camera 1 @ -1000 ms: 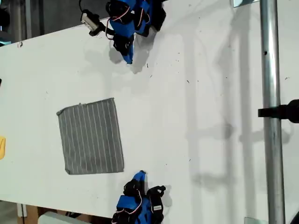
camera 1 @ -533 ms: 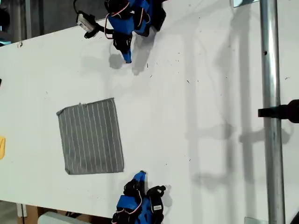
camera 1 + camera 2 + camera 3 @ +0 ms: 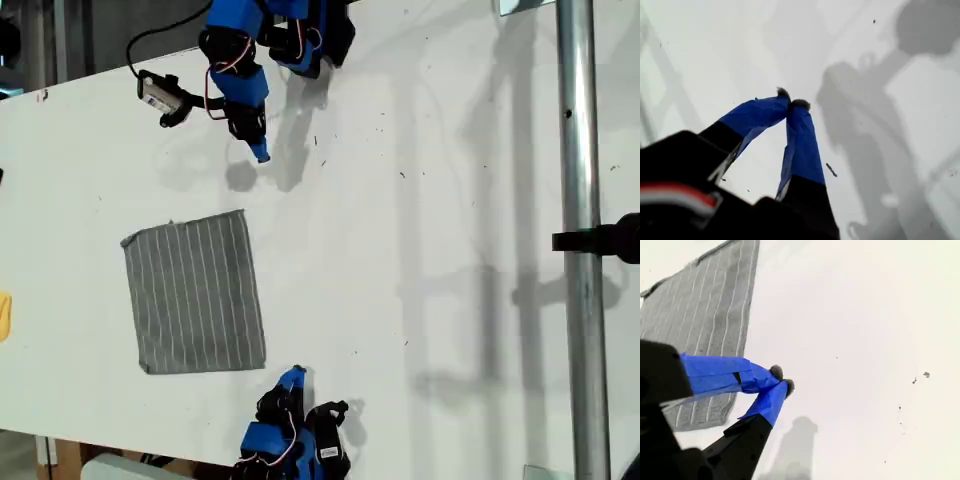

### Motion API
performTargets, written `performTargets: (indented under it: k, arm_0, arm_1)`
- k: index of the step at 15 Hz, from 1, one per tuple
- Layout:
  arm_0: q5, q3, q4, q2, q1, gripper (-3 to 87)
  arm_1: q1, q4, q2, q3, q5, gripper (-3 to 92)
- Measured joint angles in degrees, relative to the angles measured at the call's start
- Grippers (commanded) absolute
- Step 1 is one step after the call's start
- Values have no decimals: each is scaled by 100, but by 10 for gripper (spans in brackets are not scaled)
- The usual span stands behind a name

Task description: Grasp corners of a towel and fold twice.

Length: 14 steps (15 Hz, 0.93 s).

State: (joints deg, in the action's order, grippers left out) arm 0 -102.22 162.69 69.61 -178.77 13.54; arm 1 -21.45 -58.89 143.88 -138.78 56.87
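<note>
While the towel (image 3: 195, 292) lies flat on the table (image 3: 420, 200), my first hand (image 3: 790, 103) and my second hand (image 3: 782, 380), both pressed together, hold nothing; next, I judge, they must spread and reach its corners (image 3: 258, 357).

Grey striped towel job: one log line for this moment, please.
grey striped cloth towel: flat, ungrasped | my first gripper: shut, empty, over bare white table | my second gripper: shut, empty, beside towel corner
</note>
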Motion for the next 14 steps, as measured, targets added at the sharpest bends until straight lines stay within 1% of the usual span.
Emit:
performTargets:
  k: [2,3,5,7,10,12,14]
  arm_0:
    - [483,-1134,26,1415,281,-29]
    - [765,-1617,88,1784,466,-29]
    - [1230,-2435,439,2338,923,-29]
    - [1608,-3322,861,2979,1415,-29]
    - [1986,-4526,1477,3911,2180,-29]
    - [2101,-5019,1731,4298,2549,-29]
    - [2145,-5326,1925,4535,2830,-29]
  arm_1:
    - [-193,105,-1222,958,-431,-3]
    - [-290,114,-1846,1450,-633,-3]
    - [-510,-53,-3006,2584,-1020,-3]
    - [-738,-501,-4008,3841,-1415,-3]
    - [-1063,-1406,-5458,6003,-2083,-3]
    - [-1310,-1881,-6152,7163,-2487,-3]
    - [-1503,-2092,-6574,7849,-2830,10]
